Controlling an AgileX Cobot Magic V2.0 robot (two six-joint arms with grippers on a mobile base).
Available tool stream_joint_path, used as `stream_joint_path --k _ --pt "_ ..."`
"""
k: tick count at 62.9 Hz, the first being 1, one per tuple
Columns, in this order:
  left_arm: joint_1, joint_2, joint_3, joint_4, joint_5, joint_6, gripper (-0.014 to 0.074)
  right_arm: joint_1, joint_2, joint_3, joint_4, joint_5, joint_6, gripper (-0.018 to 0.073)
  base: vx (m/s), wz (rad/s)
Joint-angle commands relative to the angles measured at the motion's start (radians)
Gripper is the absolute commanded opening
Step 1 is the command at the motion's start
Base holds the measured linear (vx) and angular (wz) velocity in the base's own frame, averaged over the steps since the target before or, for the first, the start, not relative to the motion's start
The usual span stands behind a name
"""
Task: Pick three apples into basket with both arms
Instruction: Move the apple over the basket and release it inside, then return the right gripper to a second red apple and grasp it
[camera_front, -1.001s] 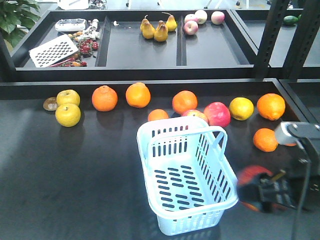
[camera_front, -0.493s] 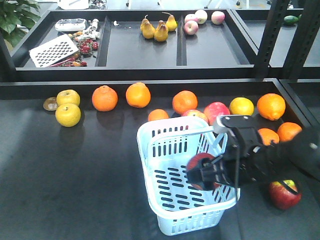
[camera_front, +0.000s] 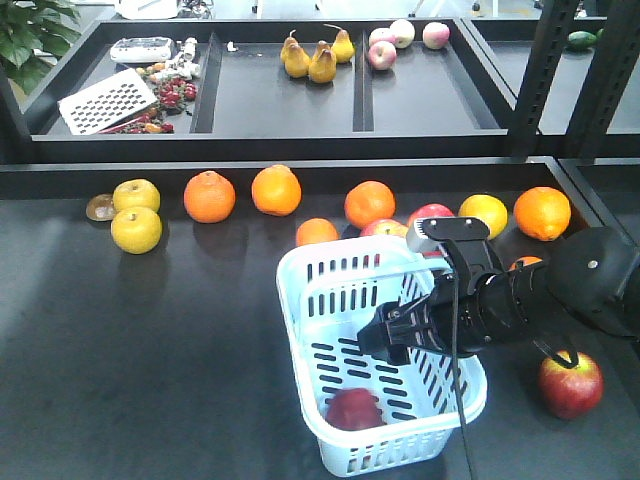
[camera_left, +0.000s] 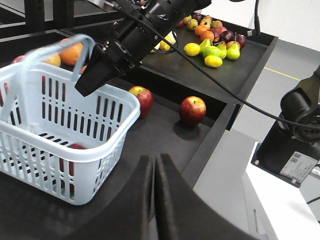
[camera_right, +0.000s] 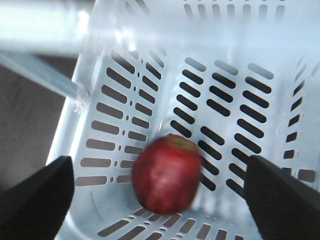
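While hanging low over the open top of the basket (camera_right: 225, 50), holding the fingers (camera_right: 35, 197) of the right gripper (camera_right: 160, 195) spread wide, clasping nothing. Lying straight below the gap between those fingers, on the slotted floor, touching neither of them: one dark-red apple (camera_right: 167, 175). Rising around and beneath the fingers: pale blue slotted walls, with a hoop handle (camera_left: 52, 50) arching near the fingertips. Resting farther out, behind the right arm (camera_front: 520, 300) on the dark table (camera_front: 150, 350), well apart from the fingers: a second apple (camera_front: 570, 383), and, showing in the left wrist view, a third apple (camera_left: 142, 97) just beyond the basket's far wall. Pressing together on the other side, outside the basket's near corner: the fingers of the left gripper (camera_left: 155, 170), pinching nothing. Sitting farthest off, past the basket: oranges (camera_front: 275, 190).
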Motion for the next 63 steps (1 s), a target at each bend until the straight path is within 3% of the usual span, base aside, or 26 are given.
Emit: stream_joint_path --k 1,11,16,24,32,40,46,53,58,63 --pt "0.0 0.009 -0.025 0.049 0.024 -0.005 -0.0007 0.0 -0.039 -0.029 0.011 0.023 -0.011 0.0596 0.0 0.0" --pt "0.0 0.009 -0.025 0.049 0.025 -0.005 -0.0007 -0.011 -0.096 -0.029 -0.06 0.09 0.016 0.0407 0.0 0.0" --pt "0.0 0.009 -0.025 0.049 0.025 -0.005 -0.0007 -0.044 -0.138 -0.029 -0.116 0.159 0.097 0.0248 0.0 0.0" --pt "0.0 0.009 -0.025 0.049 0.025 -0.005 -0.0007 -0.12 -0.221 -0.029 -0.283 0.23 0.187 -0.0015 0.0 0.0" --pt "0.0 0.009 -0.025 0.049 0.028 -0.005 -0.0007 -0.228 -0.279 -0.029 -0.462 0.216 0.293 -0.0008 0.0 0.0" --pt "0.0 0.009 -0.025 0.049 0.029 -0.005 -0.0007 -0.345 -0.282 -0.029 -0.56 0.208 0.354 -0.0006 0.0 0.0" --pt "0.0 0.009 -0.025 0.049 0.029 -0.005 -0.0007 -0.455 -0.264 -0.03 -0.56 0.169 0.36 0.0001 0.0 0.0" --pt "0.0 0.009 -0.025 0.049 0.029 -0.005 -0.0007 -0.531 -0.219 -0.047 -0.554 0.163 0.347 0.0038 0.0 0.0" --pt "0.0 0.009 -0.025 0.049 0.029 -0.005 -0.0007 -0.551 -0.163 -0.082 -0.553 0.199 0.329 0.0104 0.0 0.0" --pt "0.0 0.009 -0.025 0.049 0.029 -0.005 -0.0007 -0.55 -0.099 -0.134 -0.554 0.239 0.301 0.0228 0.0 0.0"
